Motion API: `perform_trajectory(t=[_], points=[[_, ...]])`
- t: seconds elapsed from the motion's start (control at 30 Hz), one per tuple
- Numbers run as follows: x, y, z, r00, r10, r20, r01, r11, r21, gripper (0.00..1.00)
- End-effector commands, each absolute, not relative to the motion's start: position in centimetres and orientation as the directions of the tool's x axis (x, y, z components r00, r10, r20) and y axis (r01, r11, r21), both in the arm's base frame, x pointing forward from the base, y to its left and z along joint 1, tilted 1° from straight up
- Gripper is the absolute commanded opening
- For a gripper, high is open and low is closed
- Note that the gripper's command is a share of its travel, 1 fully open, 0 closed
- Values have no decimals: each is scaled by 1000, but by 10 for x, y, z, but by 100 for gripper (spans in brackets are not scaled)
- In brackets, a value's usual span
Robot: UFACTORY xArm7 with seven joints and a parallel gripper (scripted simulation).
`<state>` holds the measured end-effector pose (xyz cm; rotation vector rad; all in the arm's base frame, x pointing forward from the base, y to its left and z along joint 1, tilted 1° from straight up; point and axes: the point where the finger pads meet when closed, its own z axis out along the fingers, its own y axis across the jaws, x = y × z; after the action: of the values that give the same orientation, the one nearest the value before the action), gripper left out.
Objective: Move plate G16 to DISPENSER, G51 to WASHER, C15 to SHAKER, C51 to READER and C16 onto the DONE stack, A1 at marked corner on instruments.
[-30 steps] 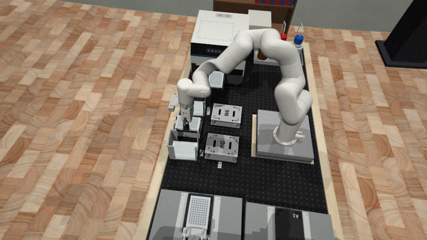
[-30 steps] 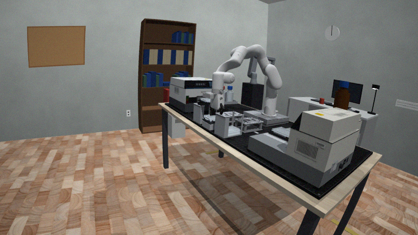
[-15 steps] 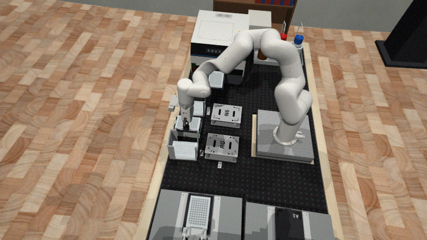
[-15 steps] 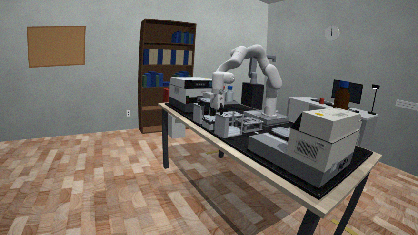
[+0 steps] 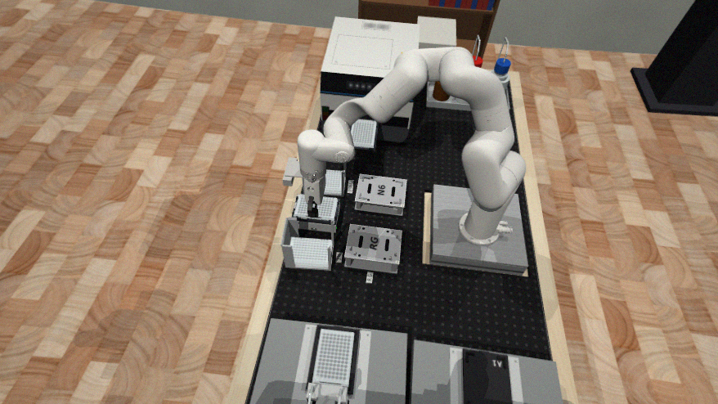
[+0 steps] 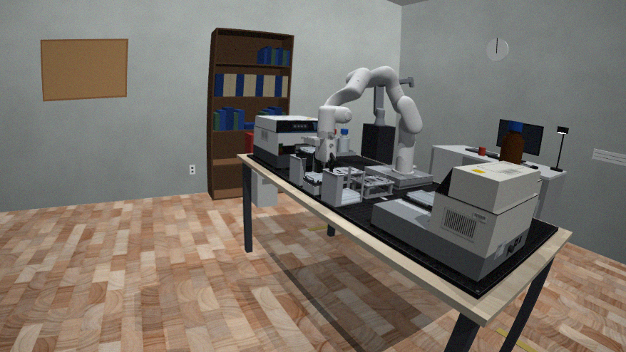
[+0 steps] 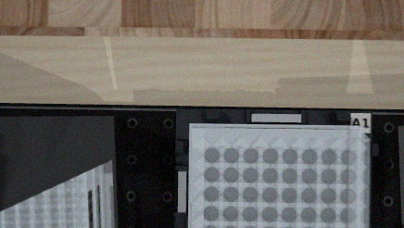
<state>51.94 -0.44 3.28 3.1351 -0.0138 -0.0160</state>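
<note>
Black fingers [image 5: 312,207] stand fully open over a white well plate [image 7: 278,181] and hold nothing. The plate lies flat in a deck station near the worktop [image 7: 199,69] edge, beside a stack rack [image 5: 287,240]; I cannot read its label. Its short end faces that edge, one corner at the A1 mark [image 7: 360,122], so the long axis runs across the worktop. You should expect light, stiff, smooth plastic; take it by the two long sides, at the middle.

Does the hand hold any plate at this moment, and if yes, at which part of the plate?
No. The hand is open, just above a white well plate on a station by the table's edge, with its fingers spread and gripping nothing.
</note>
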Motion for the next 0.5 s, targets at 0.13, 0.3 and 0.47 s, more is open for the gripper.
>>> perform_trajectory(t=[0.13,0.3,0.47], points=[[521,-4,47,1000,-9,-5,-9,-1000,7,100],[521,-4,51,1000,-9,-5,-9,-1000,7,100],[521,-4,57,1000,-9,-5,-9,-1000,7,100]])
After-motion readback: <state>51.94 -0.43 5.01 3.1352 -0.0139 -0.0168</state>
